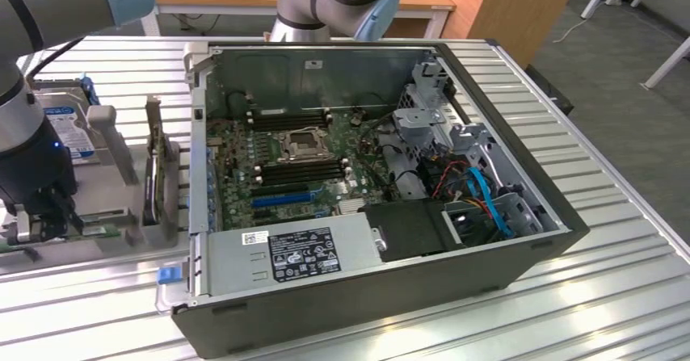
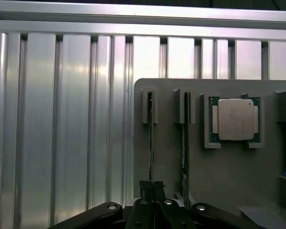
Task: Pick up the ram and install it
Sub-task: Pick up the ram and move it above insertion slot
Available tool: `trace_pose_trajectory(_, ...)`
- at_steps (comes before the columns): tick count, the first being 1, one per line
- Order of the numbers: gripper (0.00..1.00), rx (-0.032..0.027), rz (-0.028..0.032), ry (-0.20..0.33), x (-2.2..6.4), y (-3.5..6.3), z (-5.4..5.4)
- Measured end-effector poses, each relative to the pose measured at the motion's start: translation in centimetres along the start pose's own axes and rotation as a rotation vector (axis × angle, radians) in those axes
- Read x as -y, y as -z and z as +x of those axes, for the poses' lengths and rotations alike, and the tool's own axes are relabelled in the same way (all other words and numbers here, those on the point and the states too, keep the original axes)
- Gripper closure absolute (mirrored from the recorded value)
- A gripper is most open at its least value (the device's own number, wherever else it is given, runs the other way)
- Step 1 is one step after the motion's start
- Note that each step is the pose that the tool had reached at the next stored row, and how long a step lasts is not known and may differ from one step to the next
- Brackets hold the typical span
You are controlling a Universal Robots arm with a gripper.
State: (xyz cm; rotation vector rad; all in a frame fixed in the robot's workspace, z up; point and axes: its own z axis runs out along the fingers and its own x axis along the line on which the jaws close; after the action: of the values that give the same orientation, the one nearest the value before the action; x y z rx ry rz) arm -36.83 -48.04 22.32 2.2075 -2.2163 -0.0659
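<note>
Closest in, the gripper (image 2: 151, 187) pinches the ram (image 2: 151, 143), jaws pressed together on its edge (it stands in a slot of the grey holder (image 2: 229, 171)). A second stick (image 2: 185, 143) fills the neighbouring slot; the processor (image 2: 235, 119) sits in its pocket. The open computer case (image 1: 356, 312) stands near.

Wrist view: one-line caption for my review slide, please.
The gripper shut on the edge-on ram in its grey holder slot, beside a second stick and the processor chip.
</note>
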Motion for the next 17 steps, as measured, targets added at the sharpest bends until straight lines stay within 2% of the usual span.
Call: trace_pose_trajectory(17, 0.89, 0.0001, 0.0001, 0.000, -0.09, 2.40, 0.0)
